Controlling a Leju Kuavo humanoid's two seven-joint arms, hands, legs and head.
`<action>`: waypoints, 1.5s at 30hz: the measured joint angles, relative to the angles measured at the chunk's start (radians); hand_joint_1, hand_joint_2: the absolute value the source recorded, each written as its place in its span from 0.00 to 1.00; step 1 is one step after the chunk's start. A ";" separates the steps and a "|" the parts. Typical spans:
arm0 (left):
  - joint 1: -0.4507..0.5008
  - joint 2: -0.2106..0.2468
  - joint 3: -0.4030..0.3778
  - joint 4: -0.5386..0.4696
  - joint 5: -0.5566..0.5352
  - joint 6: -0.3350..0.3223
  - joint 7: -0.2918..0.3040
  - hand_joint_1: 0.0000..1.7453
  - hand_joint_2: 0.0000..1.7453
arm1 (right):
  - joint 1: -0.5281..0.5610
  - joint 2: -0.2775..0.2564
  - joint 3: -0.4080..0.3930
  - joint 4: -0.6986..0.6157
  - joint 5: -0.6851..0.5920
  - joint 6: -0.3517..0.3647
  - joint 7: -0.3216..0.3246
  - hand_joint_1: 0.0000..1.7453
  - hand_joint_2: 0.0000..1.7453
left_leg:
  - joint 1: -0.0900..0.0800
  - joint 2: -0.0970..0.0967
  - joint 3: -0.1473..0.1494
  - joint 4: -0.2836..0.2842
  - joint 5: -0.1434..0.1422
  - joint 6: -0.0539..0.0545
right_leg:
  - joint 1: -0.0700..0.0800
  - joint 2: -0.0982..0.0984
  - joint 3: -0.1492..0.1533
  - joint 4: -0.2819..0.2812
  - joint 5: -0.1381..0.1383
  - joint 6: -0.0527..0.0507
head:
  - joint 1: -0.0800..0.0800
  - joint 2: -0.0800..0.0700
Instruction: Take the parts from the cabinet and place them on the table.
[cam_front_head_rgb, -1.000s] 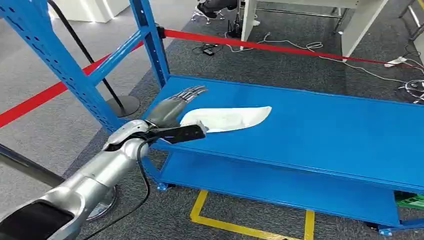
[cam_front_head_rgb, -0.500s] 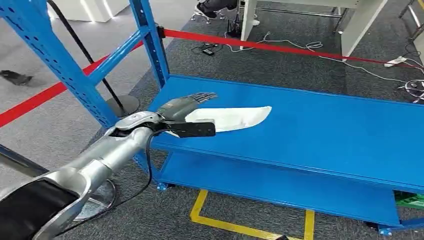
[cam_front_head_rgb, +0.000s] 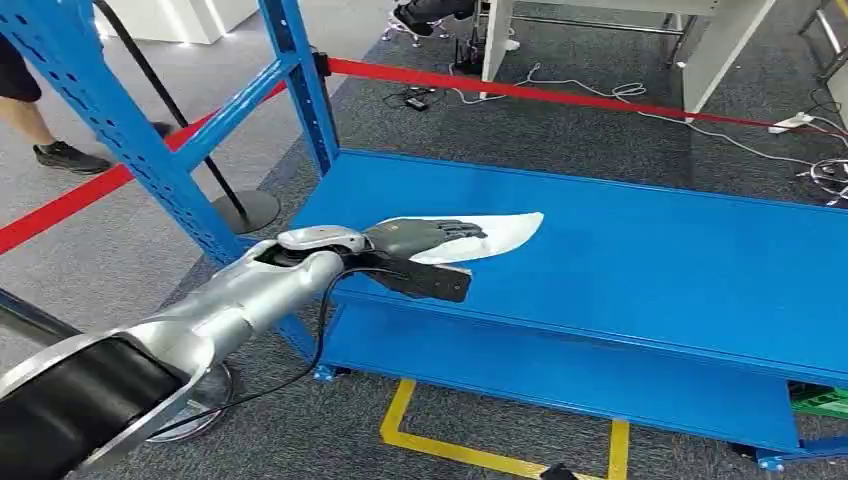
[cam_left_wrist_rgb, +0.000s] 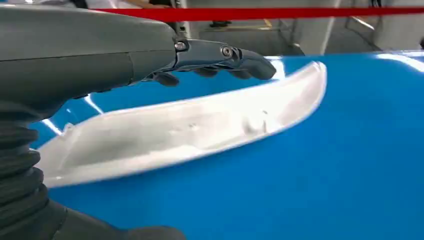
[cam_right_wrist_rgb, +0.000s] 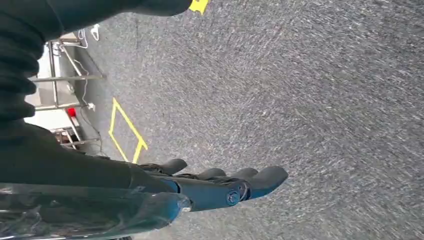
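The left robot hand (cam_front_head_rgb: 425, 238), fingers spread and grasping nothing, hovers over the long white curved plastic part (cam_left_wrist_rgb: 190, 132); a shallow grasp could slide it along the glossy blue shelf (cam_front_head_rgb: 640, 260).

right hand (cam_right_wrist_rgb: 220, 187) | fingers apart, holding nothing | over grey carpet (cam_right_wrist_rgb: 310, 100) | yellow floor marking (cam_right_wrist_rgb: 127, 132)
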 joint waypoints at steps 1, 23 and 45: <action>-0.003 -0.005 -0.008 0.005 0.000 -0.003 0.003 0.00 1.00 | -0.002 0.000 0.002 0.000 0.000 0.001 0.000 0.00 1.00 | 0.000 0.000 0.000 0.000 0.000 0.000 | 0.000 0.000 0.000 0.000 0.000 0.000 | 0.000 0.000; -0.012 -0.003 -0.093 0.144 -0.002 0.040 0.100 0.00 1.00 | -0.009 0.000 0.015 0.001 -0.003 -0.002 0.004 0.00 1.00 | 0.000 0.000 -0.001 0.000 0.000 0.000 | 0.000 0.000 0.000 0.000 0.000 0.000 | 0.000 0.000; 0.038 0.075 -0.096 0.217 0.018 0.203 0.101 1.00 0.00 | -0.007 0.000 0.014 0.001 -0.014 -0.004 0.004 0.00 1.00 | 0.000 0.000 -0.001 0.000 0.000 0.000 | 0.000 -0.001 0.000 0.000 0.000 0.000 | 0.000 0.000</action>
